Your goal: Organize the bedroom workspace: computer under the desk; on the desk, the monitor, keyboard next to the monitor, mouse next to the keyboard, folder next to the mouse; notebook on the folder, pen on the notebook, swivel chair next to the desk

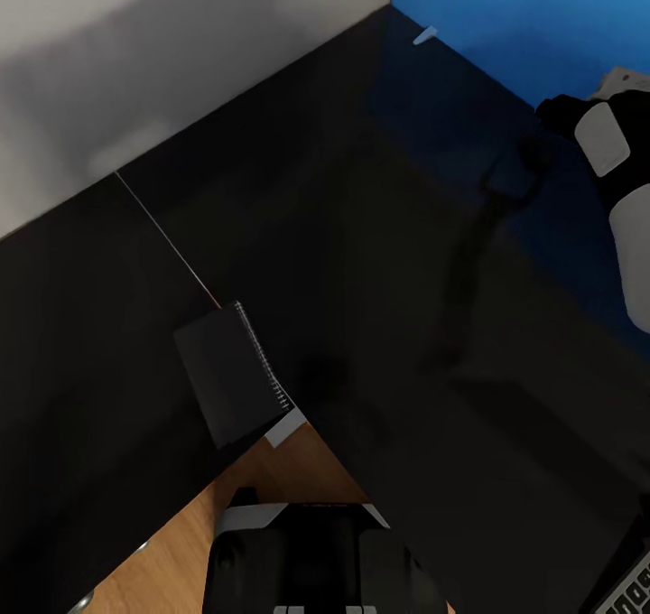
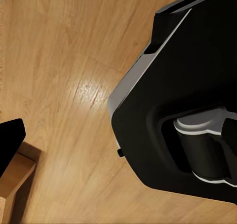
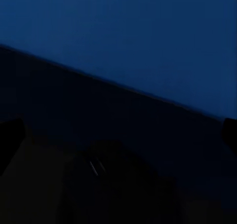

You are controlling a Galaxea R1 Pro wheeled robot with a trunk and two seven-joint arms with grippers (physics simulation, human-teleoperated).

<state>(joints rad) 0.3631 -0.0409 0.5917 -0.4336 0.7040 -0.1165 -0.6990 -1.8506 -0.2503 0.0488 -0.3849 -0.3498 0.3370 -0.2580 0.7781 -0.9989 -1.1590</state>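
notebook (image 1: 226, 379) spine toward desk (image 1: 379, 262) corner

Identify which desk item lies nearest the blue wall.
The white pen, in the desk's far corner; the notebook and keyboard lie toward the near side.

1. I see the desk (image 1: 379, 262) as glossy black, mirroring the blue wall (image 1: 533, 18).
2. The notebook (image 1: 226, 375) has a matt dark cover with wire spiral binding.
3. The floor (image 2: 64, 85) looks like smooth, lightly sheened wood.
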